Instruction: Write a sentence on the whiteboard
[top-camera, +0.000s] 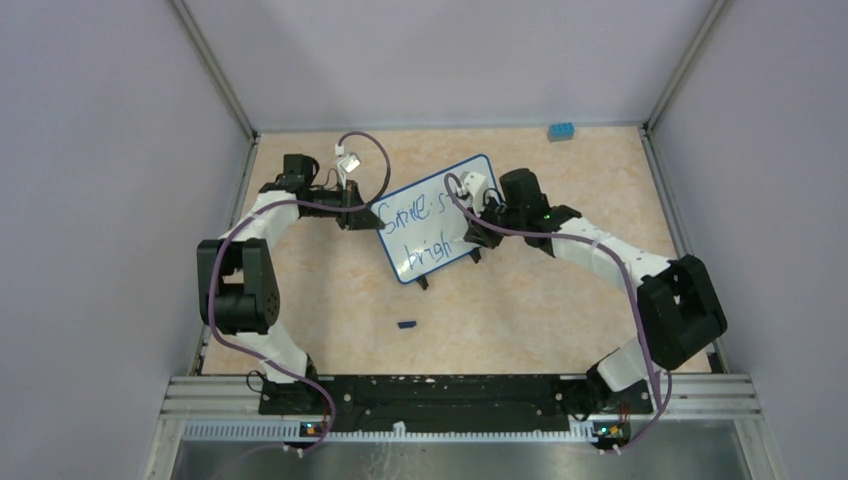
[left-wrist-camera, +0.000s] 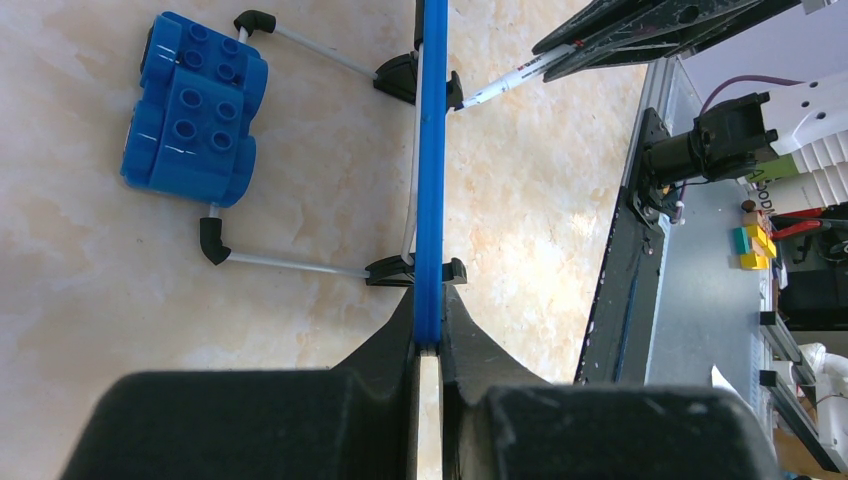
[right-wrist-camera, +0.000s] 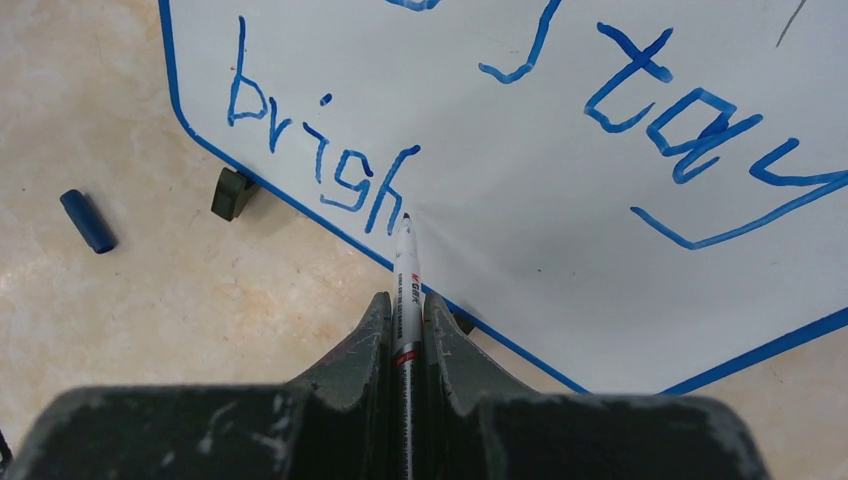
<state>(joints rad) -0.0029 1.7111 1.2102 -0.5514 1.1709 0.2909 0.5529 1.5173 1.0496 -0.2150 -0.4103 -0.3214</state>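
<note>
Pale lilac walls are enclosing the mottled peach table (top-camera: 560, 300) where I am running both arms from afar. Near its middle the whiteboard (top-camera: 450, 180) is standing on black feet, turned at an angle between the two arms. The sentence (right-wrist-camera: 320, 165), in blue marker, is showing "stay" on the upper line and "brigh" below it. My left pincer (left-wrist-camera: 428, 335) is clenching the board's blue left edge. My right pincer (right-wrist-camera: 405, 310) is gripping a white marker (right-wrist-camera: 405, 265), its tip meeting the board just after the "h". A blue toy brick (top-camera: 560, 130) is lying at the table's far edge, well apart. A small blue cap (right-wrist-camera: 88, 220) is lying on the table near one of the board's feet.
</note>
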